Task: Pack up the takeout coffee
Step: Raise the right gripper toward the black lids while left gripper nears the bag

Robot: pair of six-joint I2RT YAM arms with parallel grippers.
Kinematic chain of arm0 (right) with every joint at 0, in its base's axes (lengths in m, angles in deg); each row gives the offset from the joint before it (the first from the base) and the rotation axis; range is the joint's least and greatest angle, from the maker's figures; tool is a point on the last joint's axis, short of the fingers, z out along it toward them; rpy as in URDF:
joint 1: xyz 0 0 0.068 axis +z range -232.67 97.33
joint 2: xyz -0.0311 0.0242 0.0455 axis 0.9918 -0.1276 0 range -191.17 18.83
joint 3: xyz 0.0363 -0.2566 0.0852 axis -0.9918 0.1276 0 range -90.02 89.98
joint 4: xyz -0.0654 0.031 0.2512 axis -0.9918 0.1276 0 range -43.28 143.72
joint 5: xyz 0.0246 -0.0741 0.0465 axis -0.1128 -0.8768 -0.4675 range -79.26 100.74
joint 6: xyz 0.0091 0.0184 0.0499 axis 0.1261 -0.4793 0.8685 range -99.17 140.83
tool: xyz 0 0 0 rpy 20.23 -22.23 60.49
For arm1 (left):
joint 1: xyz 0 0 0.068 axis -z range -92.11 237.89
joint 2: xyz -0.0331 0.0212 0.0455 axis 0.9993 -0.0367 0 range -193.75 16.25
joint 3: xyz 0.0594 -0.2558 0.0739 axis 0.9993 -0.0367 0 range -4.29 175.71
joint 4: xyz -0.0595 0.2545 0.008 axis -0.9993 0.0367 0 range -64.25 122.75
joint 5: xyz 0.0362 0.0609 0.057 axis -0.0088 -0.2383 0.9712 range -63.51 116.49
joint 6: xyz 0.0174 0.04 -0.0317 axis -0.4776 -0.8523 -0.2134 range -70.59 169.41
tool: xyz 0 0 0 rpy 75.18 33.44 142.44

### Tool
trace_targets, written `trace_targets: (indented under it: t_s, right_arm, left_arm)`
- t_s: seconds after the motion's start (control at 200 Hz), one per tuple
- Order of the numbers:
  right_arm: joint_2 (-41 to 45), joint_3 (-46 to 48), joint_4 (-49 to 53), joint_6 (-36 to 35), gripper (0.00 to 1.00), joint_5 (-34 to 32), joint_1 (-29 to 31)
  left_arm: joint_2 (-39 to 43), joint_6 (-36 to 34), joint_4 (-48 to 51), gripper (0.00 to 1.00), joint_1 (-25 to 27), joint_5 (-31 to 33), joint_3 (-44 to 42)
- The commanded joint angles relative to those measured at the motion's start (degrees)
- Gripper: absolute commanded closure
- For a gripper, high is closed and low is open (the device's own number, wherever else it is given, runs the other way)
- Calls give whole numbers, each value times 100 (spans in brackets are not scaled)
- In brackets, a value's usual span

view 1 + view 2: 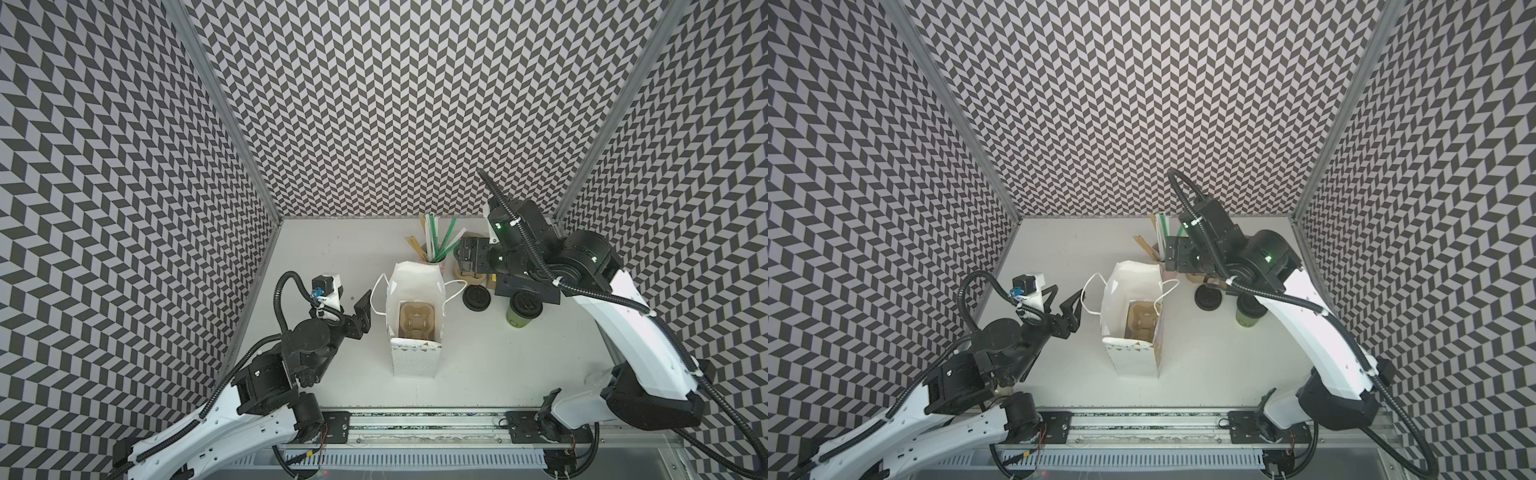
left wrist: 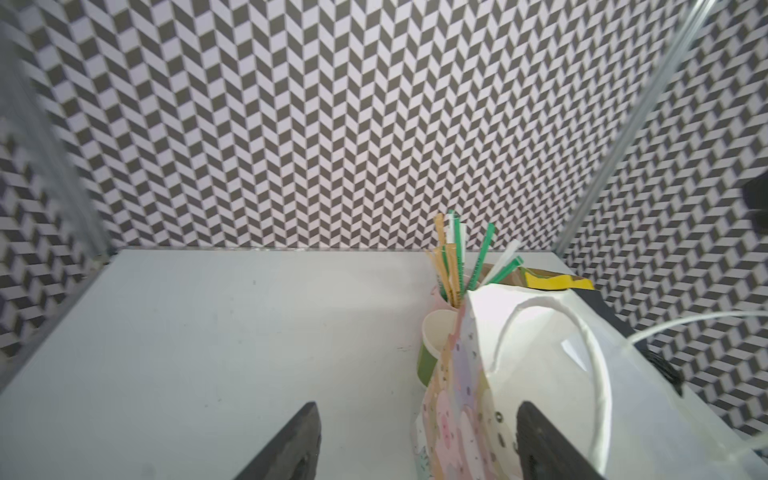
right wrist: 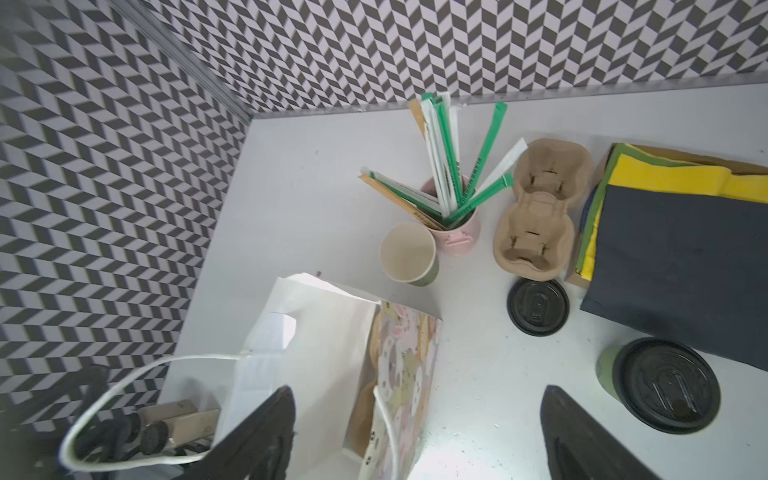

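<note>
One takeout coffee (image 1: 523, 312), a green paper cup with a black lid, stands on the white table (image 1: 498, 365) to the right of an upright white paper bag (image 1: 413, 332). A loose black lid (image 1: 477, 297) lies just to its left, farther back. Inside the bag sits a brown cardboard carrier (image 1: 417, 323). The right gripper (image 3: 417, 436) hovers over the far right of the table, its jaws wide apart and empty. The left gripper (image 2: 415, 444) sits just left of the bag, jaws parted, gripping nothing. Behind the bag, a pink cup of straws (image 3: 455, 226) and an unlidded green cup (image 3: 409, 253) stand side by side.
</note>
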Motion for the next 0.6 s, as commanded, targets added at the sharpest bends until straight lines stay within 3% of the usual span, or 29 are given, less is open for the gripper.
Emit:
trace_targets:
  t_s: [0.0, 0.14, 0.305, 0.461, 0.596]
  right_arm:
    - [196, 368, -182, -118, 8, -278, -4]
    - [516, 578, -238, -162, 6, -352, -8]
    - [726, 972, -231, -172, 1, -691, -67]
    - [986, 1402, -448, -228, 1, -550, -303]
    - [1137, 1605, -511, -255, 1, -502, -429]
  left_arm:
    - [-126, -315, -445, 24, 28, -981, 78]
    - [-226, -242, -219, 24, 28, -841, 377]
    - [290, -222, -269, 23, 29, -862, 460]
    - [731, -182, -325, 21, 28, -1388, 526]
    - [237, -182, -14, 19, 28, -1675, 736]
